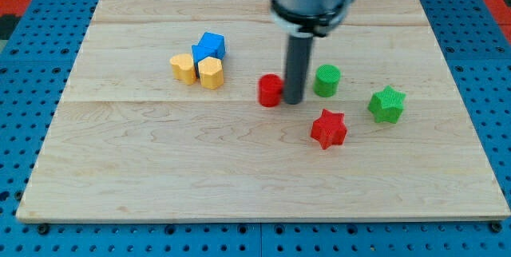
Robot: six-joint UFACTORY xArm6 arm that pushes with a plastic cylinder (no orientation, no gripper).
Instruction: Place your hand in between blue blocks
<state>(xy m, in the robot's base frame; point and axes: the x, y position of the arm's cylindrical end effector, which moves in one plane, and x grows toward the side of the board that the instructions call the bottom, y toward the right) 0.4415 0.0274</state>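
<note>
Two blue blocks sit together at the view's upper left: a blue cube (212, 44) and a smaller blue block (199, 53) tucked behind the yellow ones, touching it. My tip (293, 101) rests on the board right beside a red cylinder (271, 90), on its right side, well to the right of the blue blocks. A green cylinder (326, 80) stands just right of the rod.
Two yellow blocks (184, 67) (211, 73) sit in front of the blue pair, touching them. A red star (328, 128) and a green star (386, 104) lie to the lower right. The wooden board (160, 169) lies on a blue pegboard.
</note>
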